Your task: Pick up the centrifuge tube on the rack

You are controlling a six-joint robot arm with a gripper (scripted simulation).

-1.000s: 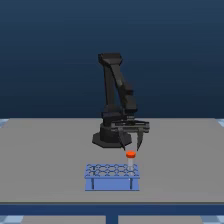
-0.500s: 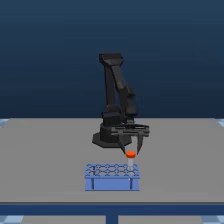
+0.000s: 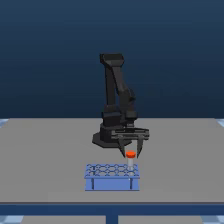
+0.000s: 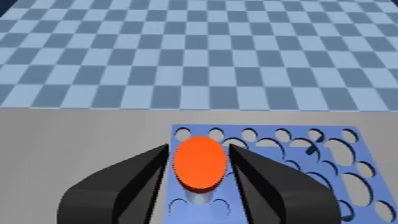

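Above the rack (image 3: pixel 111 176) | gripper (image 3: pixel 131 154) hung | jaws open around centrifuge tube (image 3: pixel 131 155) at its orange cap (image 4: pixel 200 164)

Grey table (image 3: pixel 40 150), dark blue bkgd, checkered floor (image 4: pixel 178 50).

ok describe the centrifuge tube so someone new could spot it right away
On the grey table, find the low blue rack in front of the black arm. The centrifuge tube stands at the rack's end toward the exterior view's right, between the hand's fingers. Its orange-red cap is the only bright spot.
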